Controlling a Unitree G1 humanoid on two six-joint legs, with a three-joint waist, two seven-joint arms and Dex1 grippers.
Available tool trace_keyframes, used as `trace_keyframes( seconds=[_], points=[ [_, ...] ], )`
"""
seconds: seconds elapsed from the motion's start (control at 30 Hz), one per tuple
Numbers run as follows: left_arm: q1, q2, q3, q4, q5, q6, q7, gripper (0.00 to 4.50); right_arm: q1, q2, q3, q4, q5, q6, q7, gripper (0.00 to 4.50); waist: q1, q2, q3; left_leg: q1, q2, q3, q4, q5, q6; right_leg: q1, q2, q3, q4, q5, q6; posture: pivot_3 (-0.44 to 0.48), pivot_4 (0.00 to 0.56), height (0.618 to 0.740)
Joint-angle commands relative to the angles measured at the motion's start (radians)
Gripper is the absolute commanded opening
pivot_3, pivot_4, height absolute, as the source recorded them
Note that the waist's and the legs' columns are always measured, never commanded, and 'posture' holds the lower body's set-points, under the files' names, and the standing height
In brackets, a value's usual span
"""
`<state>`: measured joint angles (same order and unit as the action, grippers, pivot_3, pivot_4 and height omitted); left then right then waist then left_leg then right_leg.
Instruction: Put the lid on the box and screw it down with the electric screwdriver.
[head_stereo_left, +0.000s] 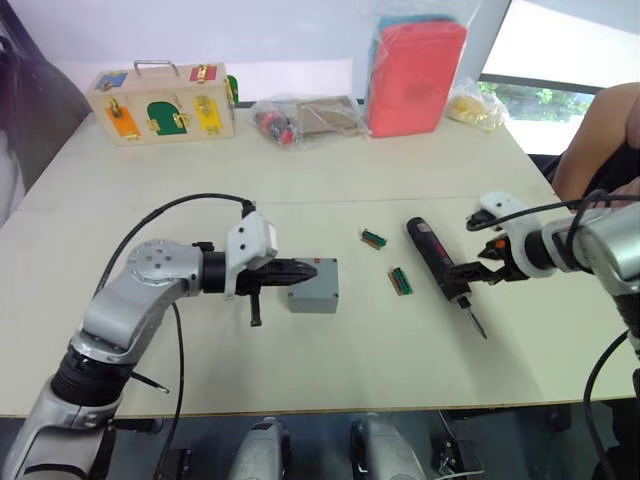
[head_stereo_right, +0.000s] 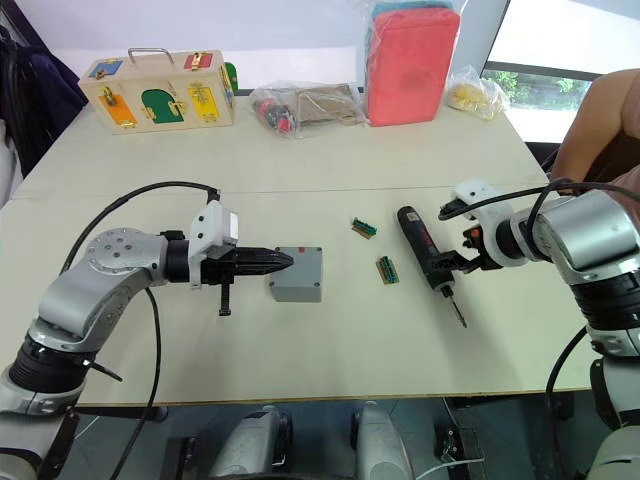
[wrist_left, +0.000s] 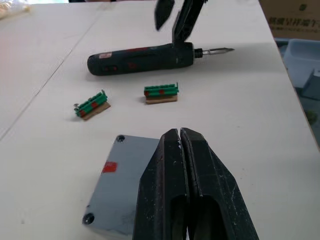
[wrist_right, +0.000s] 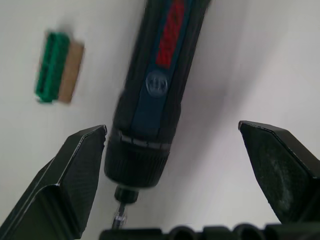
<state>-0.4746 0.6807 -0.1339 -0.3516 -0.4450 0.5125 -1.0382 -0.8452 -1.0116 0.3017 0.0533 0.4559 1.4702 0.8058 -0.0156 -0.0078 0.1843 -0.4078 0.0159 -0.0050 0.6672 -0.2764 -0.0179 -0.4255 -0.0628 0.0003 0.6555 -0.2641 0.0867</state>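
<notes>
The small grey box (head_stereo_left: 313, 286) sits mid-table with the flat grey lid (wrist_left: 116, 185) on top; corner screw holes and a red mark show on the lid. My left gripper (head_stereo_left: 308, 270) is shut with nothing held, its tips hovering above the lid's left part. The black electric screwdriver (head_stereo_left: 432, 255) lies on the table to the right, bit pointing toward the front edge. My right gripper (wrist_right: 171, 127) is open and straddles the screwdriver's bit end, one finger on each side, without closing on it.
Two small green connector pieces (head_stereo_left: 374, 237) (head_stereo_left: 401, 281) lie between box and screwdriver. A wooden latch box (head_stereo_left: 162, 102), plastic bags (head_stereo_left: 305, 120) and a red pouch (head_stereo_left: 415, 75) line the far edge. A person's arm (head_stereo_left: 600, 140) is at the right.
</notes>
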Motion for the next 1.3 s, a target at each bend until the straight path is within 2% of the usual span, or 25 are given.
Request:
trace_keyframes(
  seconds=[0.03,0.33,0.43,0.6,0.63,0.67,0.8,0.9,0.93,1.03,1.13,1.23,1.3],
  points=[
    [0.007,-0.003,0.018,-0.027,-0.007,-0.019,0.006,0.00,-0.069,0.018,0.069,0.091,-0.023,-0.015,0.047,4.43,0.002,0.000,0.000,0.000,0.000,0.000,0.000,0.000,0.000,0.000,0.000,0.000,0.000,0.000,0.000,0.000,0.150,0.730],
    [0.017,-0.008,0.020,-0.047,0.000,-0.007,0.033,0.00,-0.152,0.083,0.282,0.252,-0.127,-0.116,0.161,4.43,0.003,-0.001,0.000,0.000,0.000,0.000,0.001,0.000,0.000,0.000,0.000,0.000,0.000,0.000,0.000,0.000,0.150,0.730],
    [0.026,0.000,0.029,-0.062,-0.003,0.002,0.046,0.00,-0.167,0.089,0.327,0.268,-0.163,-0.148,0.202,3.84,0.000,-0.001,-0.001,0.000,0.000,0.000,0.001,0.000,0.000,0.000,0.000,0.000,0.000,0.000,0.000,0.000,0.150,0.730],
    [0.043,0.012,0.034,-0.072,-0.001,0.008,0.062,0.00,-0.203,0.117,0.323,0.322,-0.201,-0.154,0.232,2.09,0.001,-0.002,-0.001,0.000,0.000,0.000,0.001,0.000,0.000,0.000,0.000,0.000,0.000,0.000,0.000,0.000,0.150,0.730],
    [0.051,0.018,0.036,-0.071,0.002,0.009,0.064,0.00,-0.237,0.136,0.293,0.361,-0.210,-0.139,0.214,1.81,-0.003,-0.002,-0.001,0.000,0.000,0.000,0.001,0.000,0.000,0.000,0.000,0.000,0.000,0.000,0.000,0.000,0.150,0.730],
    [0.060,0.025,0.040,-0.069,0.002,0.006,0.064,0.00,-0.262,0.155,0.272,0.390,-0.218,-0.125,0.199,1.74,-0.004,-0.002,-0.001,0.000,0.000,0.000,0.000,0.000,0.000,0.000,0.000,0.000,0.000,0.000,0.000,0.000,0.150,0.730],
    [0.064,0.033,0.042,-0.045,0.003,0.004,0.065,0.00,-0.344,0.158,0.151,0.377,-0.213,-0.129,0.169,1.74,-0.002,0.003,0.001,0.000,0.000,0.000,0.000,0.000,0.000,-0.002,0.000,0.000,0.002,0.000,0.000,0.000,0.150,0.730],
    [0.063,0.041,0.038,-0.013,0.022,-0.017,0.059,0.00,-0.314,0.144,0.026,0.191,-0.154,-0.125,0.162,1.74,0.005,0.004,0.002,-0.002,0.000,0.000,0.000,0.000,0.000,-0.004,0.000,0.001,0.002,0.000,0.000,0.000,0.150,0.730],
    [0.056,0.037,0.032,0.001,0.027,-0.021,0.059,0.00,-0.287,0.170,-0.070,0.108,-0.109,-0.116,0.149,1.74,0.005,0.004,0.002,-0.002,0.000,0.000,0.000,0.000,0.000,-0.004,0.000,0.000,0.002,0.000,0.000,0.000,0.150,0.730],
    [0.041,0.034,0.020,0.037,0.044,-0.038,0.049,0.00,-0.208,0.305,-0.328,-0.072,0.000,-0.153,0.079,1.74,0.004,0.003,0.002,-0.002,0.000,0.000,0.000,0.000,0.000,-0.003,0.000,0.000,0.001,0.000,0.000,0.000,0.150,0.730],
    [0.020,0.029,0.011,0.071,0.049,-0.044,0.032,0.00,-0.102,0.532,-0.519,-0.233,0.060,-0.385,-0.051,1.74,0.001,0.003,0.002,-0.001,0.000,0.000,0.000,0.000,0.000,-0.003,0.000,0.000,0.003,0.000,0.000,0.000,0.150,0.730],
    [-0.001,0.003,-0.018,0.122,0.069,-0.057,0.025,0.00,0.016,0.722,-0.563,-0.346,0.059,-0.642,-0.146,1.74,0.006,0.003,0.002,-0.001,0.001,-0.001,0.000,0.000,0.000,-0.003,0.001,-0.001,0.004,0.000,0.000,0.000,0.150,0.730],
    [-0.010,-0.014,-0.033,0.148,0.083,-0.065,0.026,0.00,0.071,0.789,-0.556,-0.382,0.067,-0.746,-0.164,1.74,0.010,0.003,0.002,-0.001,0.000,-0.001,0.000,0.001,-0.001,-0.002,0.000,-0.001,0.005,0.000,0.000,0.000,0.150,0.730]
  ],
)
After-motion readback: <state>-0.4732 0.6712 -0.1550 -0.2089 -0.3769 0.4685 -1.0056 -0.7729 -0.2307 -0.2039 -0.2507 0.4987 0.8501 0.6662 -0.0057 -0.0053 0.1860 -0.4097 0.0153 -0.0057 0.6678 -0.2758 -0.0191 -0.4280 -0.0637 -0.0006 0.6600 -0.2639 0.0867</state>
